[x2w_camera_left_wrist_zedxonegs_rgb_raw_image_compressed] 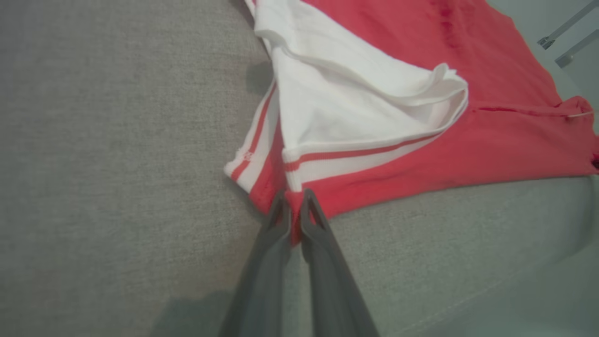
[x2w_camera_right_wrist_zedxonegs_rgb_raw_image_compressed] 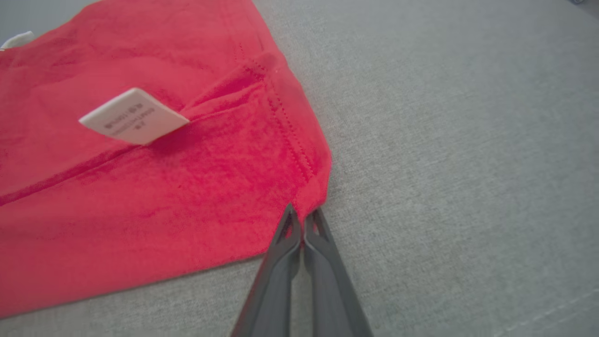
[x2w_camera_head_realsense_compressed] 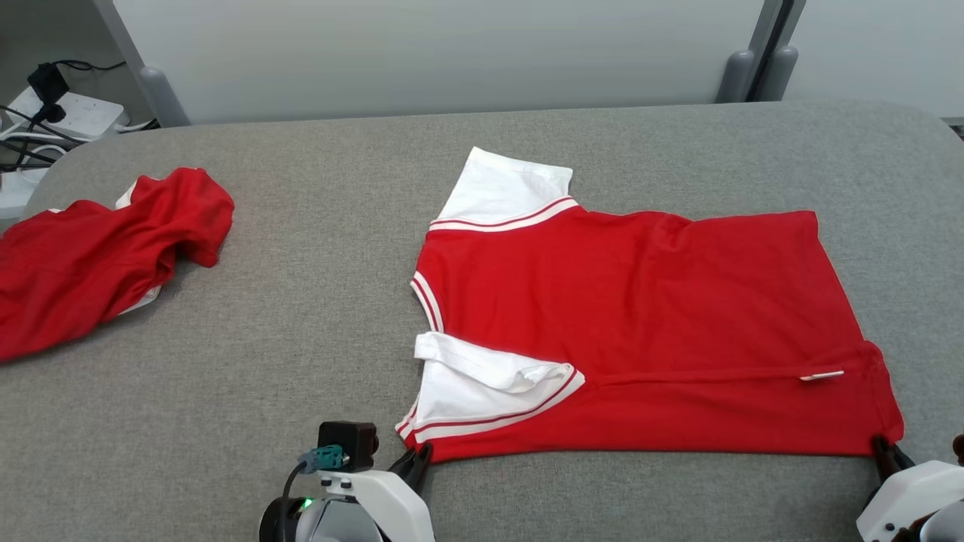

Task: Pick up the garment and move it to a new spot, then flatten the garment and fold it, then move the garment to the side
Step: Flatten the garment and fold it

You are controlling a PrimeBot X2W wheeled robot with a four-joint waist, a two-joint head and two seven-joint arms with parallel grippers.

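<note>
The red shirt (x2w_camera_head_realsense_compressed: 640, 316) is laid at centre-right of the frame, long axis left to right. Its lower edge is clamped by the left claw (x2w_camera_head_realsense_compressed: 416, 461) at lower centre and the right claw (x2w_camera_head_realsense_compressed: 886, 449) at lower right.

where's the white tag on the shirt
Head view, right side: the white tag sits on the spread red shirt near its lower right corner, by the right gripper.

White wrist housings (x2w_camera_head_realsense_compressed: 380, 498) bear long dark grey fingers (x2w_camera_left_wrist_zedxonegs_rgb_raw_image_compressed: 266, 262) and a teal plug (x2w_camera_head_realsense_compressed: 325, 455).
</note>
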